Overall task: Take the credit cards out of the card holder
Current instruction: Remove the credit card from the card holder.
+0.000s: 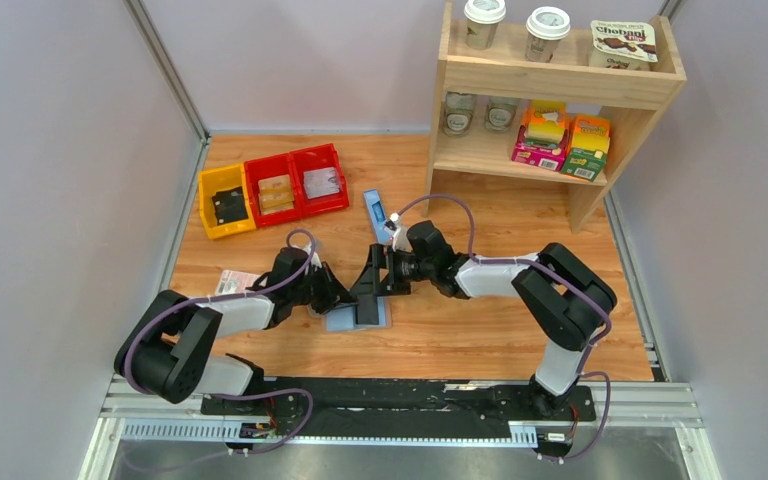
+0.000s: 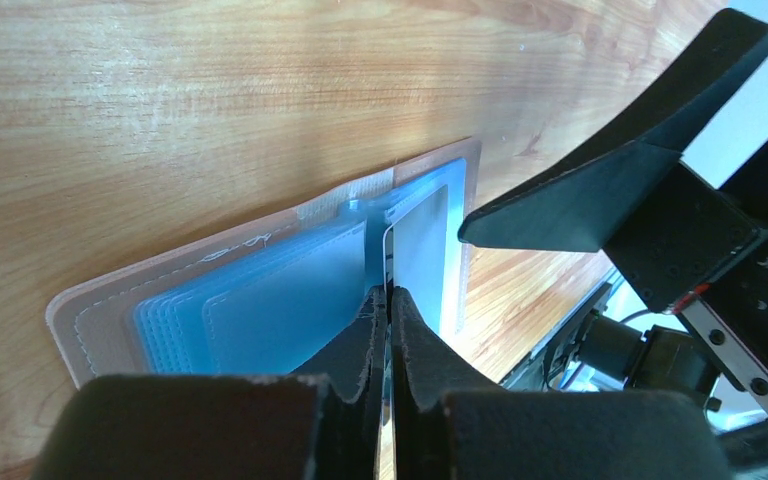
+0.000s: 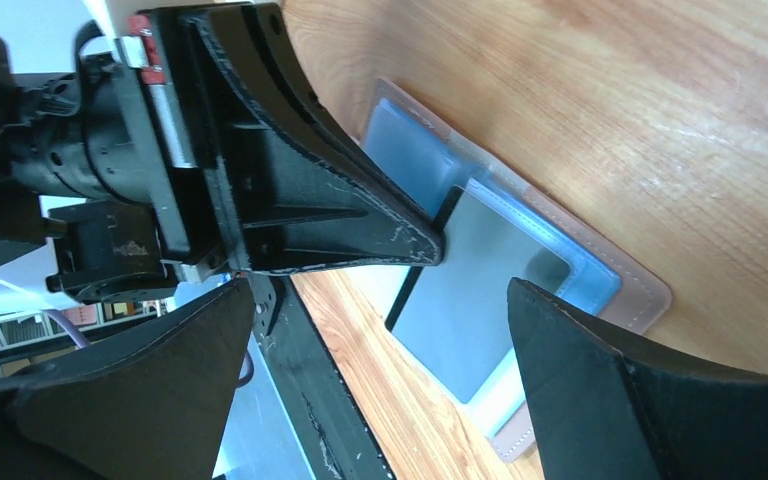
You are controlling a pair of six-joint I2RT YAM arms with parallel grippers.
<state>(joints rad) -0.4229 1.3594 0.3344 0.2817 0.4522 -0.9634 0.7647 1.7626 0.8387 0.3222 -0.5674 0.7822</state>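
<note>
The card holder [image 1: 345,320] lies open on the table, tan rim [image 2: 90,310] around pale blue slots [image 3: 410,150]. A dark-edged credit card [image 3: 470,290] with a grey sheen sticks partly out of a slot, and also shows in the left wrist view [image 2: 422,250]. My left gripper [image 2: 388,298] is shut on the card's edge; it also shows in the top view [image 1: 335,297] and its fingertips [image 3: 425,248] in the right wrist view. My right gripper [image 3: 380,370] is open wide and empty just above the holder [image 1: 368,288], straddling the card without touching it.
A pink-and-white packet [image 1: 235,282] lies just behind the left arm. A long narrow blue box [image 1: 377,213] lies behind the grippers. Yellow and red bins [image 1: 275,190] stand at the back left. A wooden shelf [image 1: 550,90] with cups and boxes stands at the back right.
</note>
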